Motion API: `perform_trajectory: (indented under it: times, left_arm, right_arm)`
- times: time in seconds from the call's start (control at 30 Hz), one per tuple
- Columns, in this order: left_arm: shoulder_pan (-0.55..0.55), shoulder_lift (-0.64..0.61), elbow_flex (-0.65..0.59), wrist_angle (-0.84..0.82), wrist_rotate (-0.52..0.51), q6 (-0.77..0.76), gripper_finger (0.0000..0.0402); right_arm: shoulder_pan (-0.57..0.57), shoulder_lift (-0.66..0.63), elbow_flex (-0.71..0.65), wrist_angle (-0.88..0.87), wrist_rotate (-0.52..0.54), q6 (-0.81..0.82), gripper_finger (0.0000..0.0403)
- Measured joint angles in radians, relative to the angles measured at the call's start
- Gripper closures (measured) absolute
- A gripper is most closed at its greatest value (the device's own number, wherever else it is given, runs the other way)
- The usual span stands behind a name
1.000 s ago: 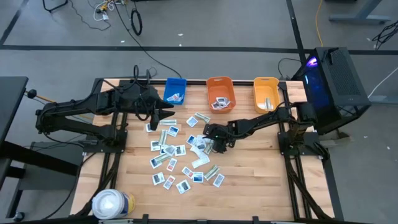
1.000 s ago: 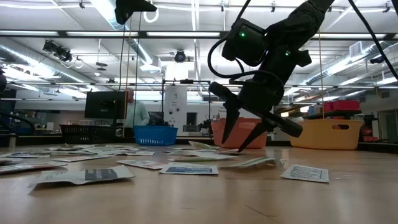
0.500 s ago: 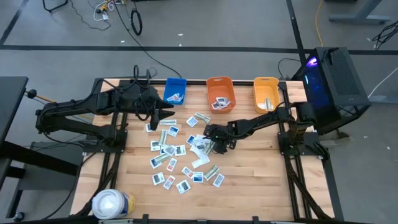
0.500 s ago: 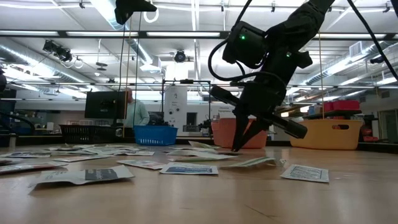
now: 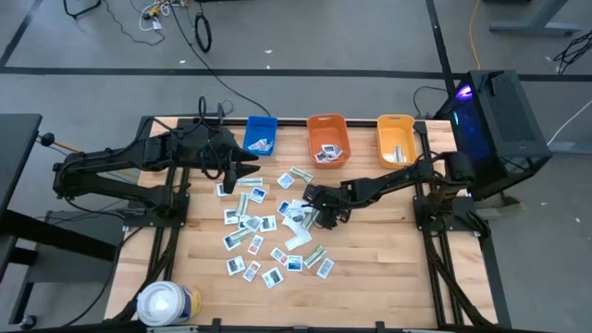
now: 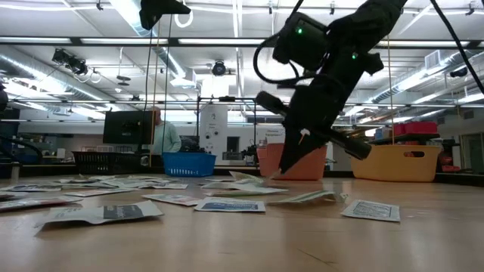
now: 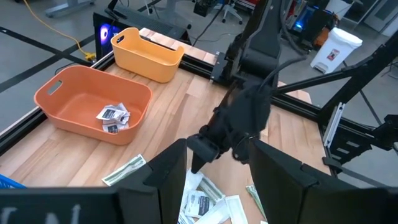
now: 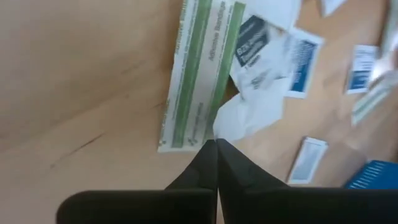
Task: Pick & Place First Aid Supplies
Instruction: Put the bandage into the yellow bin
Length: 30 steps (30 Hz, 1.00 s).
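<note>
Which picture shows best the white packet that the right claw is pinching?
The right wrist view: the white packet sits right at the shut right claw. The high view shows it tiny, the low view edge-on, and in the left wrist view I can't pick it out.

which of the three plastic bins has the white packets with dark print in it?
The orange plastic bin, the middle one. White packets with dark print lie on its floor. The yellow plastic bin holds pale strips; the blue plastic bin holds red-printed packets.

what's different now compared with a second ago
The right gripper has shut: its fingers, spread a second ago over the packets at mid-table, now meet at a white packet's edge; a firm hold isn't clear. The left gripper, near the blue bin, and the bins are unchanged.
</note>
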<state>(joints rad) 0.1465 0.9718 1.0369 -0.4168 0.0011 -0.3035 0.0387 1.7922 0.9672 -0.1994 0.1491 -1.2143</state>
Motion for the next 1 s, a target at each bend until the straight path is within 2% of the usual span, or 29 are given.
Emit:
perform_trajectory:
  times: [0.33, 0.6, 1.0]
  left_arm:
    - [0.000, 0.000, 0.000, 0.000, -0.004, 0.000, 0.0225]
    - [0.000, 0.000, 0.000, 0.001, -0.004, 0.001, 0.0225]
    - [0.000, 0.000, 0.000, 0.002, -0.008, 0.002, 0.0225]
  right_arm:
    - [0.005, -0.106, 0.000, 0.002, 0.000, 0.184, 0.0403]
    - [0.004, -0.138, 0.000, 0.009, 0.039, 0.418, 0.0403]
    - [0.004, -0.147, 0.000, 0.058, 0.045, 0.891, 0.0403]
